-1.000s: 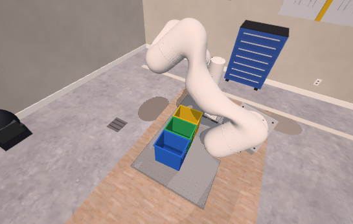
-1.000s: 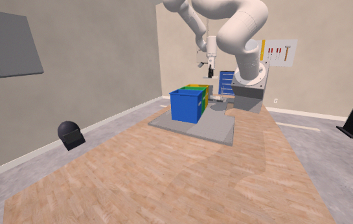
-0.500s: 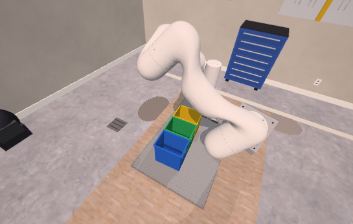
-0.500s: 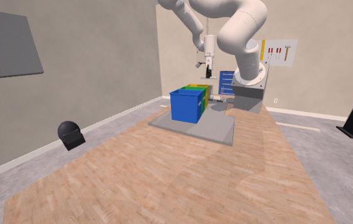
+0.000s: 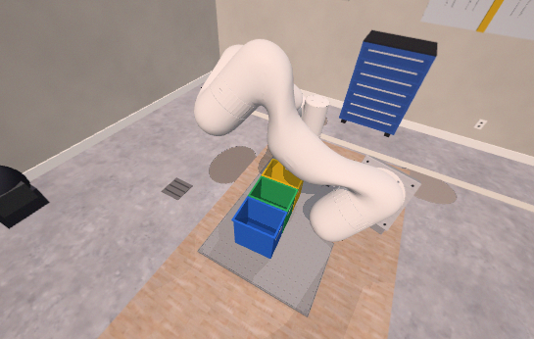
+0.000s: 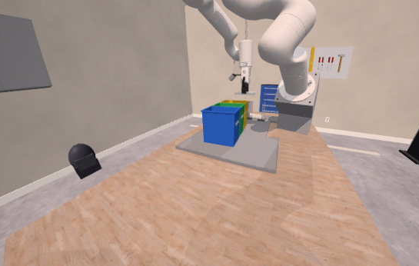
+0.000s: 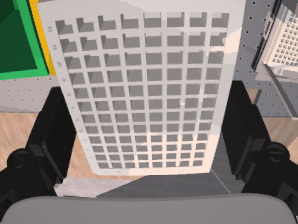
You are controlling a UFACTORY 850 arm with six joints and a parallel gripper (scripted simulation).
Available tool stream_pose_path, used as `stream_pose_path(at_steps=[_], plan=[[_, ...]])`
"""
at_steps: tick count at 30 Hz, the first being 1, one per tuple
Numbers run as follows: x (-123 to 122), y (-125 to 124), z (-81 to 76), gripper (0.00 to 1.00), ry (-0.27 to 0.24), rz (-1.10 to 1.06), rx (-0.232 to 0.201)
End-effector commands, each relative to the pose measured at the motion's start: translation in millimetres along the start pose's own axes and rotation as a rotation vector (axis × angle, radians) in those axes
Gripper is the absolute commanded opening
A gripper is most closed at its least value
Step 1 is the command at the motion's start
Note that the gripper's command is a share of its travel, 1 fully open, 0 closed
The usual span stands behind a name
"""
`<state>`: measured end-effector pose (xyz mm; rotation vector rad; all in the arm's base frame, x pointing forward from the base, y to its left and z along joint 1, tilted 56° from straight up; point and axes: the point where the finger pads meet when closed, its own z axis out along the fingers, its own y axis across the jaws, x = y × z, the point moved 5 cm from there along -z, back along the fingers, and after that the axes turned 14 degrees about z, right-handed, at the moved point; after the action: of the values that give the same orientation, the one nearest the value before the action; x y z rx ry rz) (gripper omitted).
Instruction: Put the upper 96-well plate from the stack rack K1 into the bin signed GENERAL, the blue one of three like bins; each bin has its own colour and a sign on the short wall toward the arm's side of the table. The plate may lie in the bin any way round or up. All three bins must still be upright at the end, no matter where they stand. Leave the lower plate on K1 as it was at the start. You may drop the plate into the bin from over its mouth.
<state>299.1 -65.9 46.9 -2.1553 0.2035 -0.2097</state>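
Plate (image 7: 143, 76) clamped in the gripper (image 6: 244, 91), held in the air over the far end of the bin row.

Black fingers grip its two long sides, wells facing up. Below it lie the yellow bin (image 6: 238, 103) and the green bin (image 6: 228, 104); the blue bin (image 6: 221, 124) stands nearest. To the right, rack K1 (image 7: 285, 36) carries the lower plate, though only partly in view.
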Motion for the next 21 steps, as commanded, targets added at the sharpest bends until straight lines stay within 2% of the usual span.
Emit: stream_pose_path(at_steps=[1, 21], plan=[[1, -9, -0.3, 0.00, 0.001, 0.000, -0.002], [1, -69, 1.9, 0.00, 0.001, 0.000, -0.001]])
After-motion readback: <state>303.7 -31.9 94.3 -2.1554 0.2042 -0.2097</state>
